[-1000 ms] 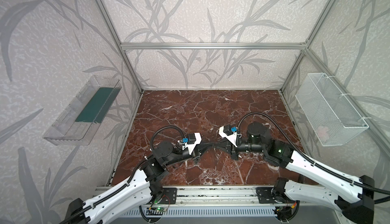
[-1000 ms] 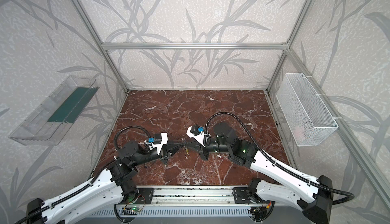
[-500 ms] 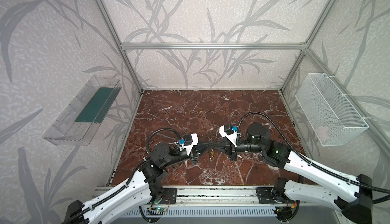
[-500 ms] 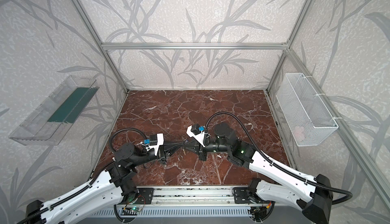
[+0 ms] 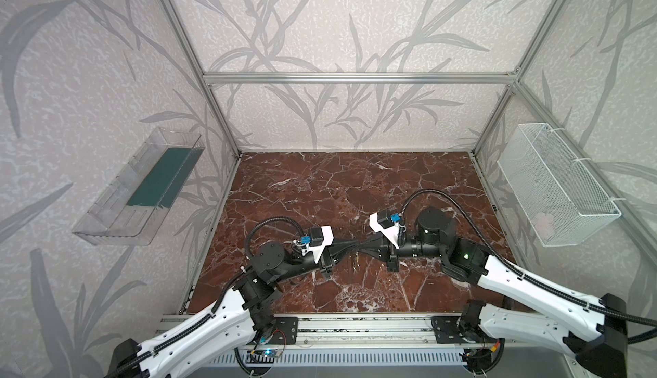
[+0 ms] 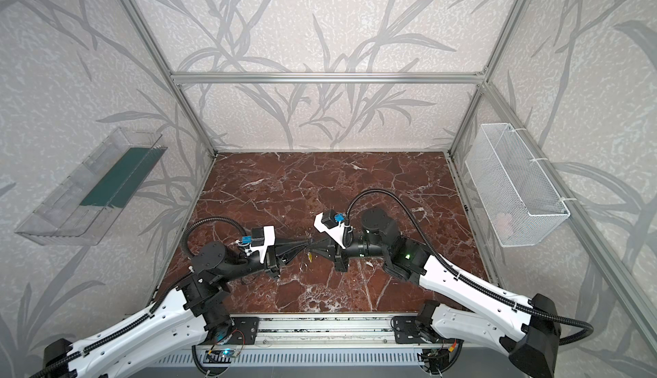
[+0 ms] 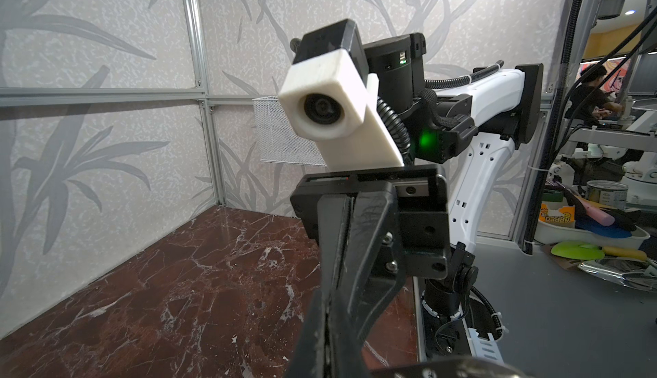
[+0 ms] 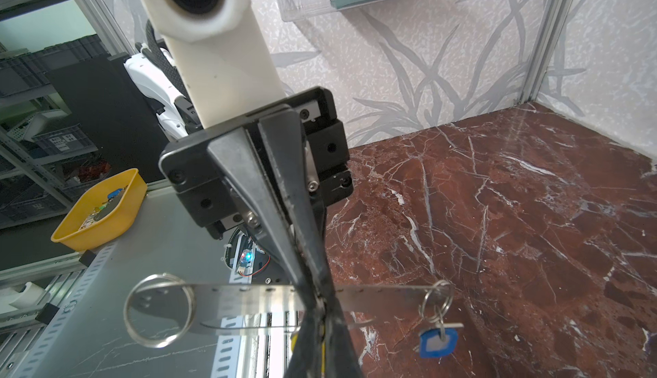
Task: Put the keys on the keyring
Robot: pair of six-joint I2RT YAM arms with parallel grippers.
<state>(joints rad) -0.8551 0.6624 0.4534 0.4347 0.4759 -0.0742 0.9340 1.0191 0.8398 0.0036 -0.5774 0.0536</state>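
My two arms meet tip to tip above the front middle of the marble floor [image 5: 320, 187]. The left gripper is clamped tight on the keyring [image 8: 249, 299], holding it in the air. The right gripper is nearly closed at the yellow key, but I cannot tell whether it grips. A blue key [image 8: 436, 343] hangs from one end, and the yellow key [image 6: 310, 258] dangles beneath.

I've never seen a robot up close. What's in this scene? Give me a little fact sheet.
place: red marble table
keyring: flat holed metal plate, held level in the air
right gripper: tips at the yellow key; grip unclear
left gripper: shut on the keyring
blue key: dangles from one end of the plate
yellow key: mostly hidden behind the grippers
large ring: at the other end
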